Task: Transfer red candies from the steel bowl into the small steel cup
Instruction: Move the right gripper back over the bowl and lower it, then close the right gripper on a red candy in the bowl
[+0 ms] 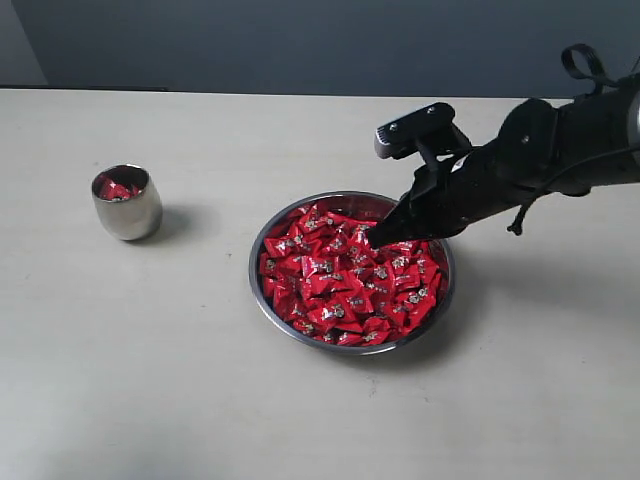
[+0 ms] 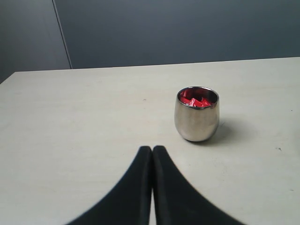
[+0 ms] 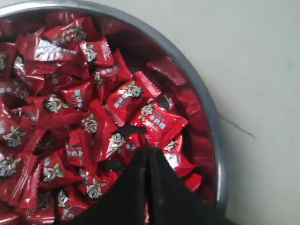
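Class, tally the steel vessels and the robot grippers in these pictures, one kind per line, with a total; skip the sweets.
Wide shallow shiny steel bowl: 1
Small rounded polished steel cup: 1
Black grippers: 2, the left gripper and the right gripper
Total: 4

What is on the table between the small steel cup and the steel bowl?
Nothing: in the exterior view, only bare table lies between the small steel cup and the steel bowl.
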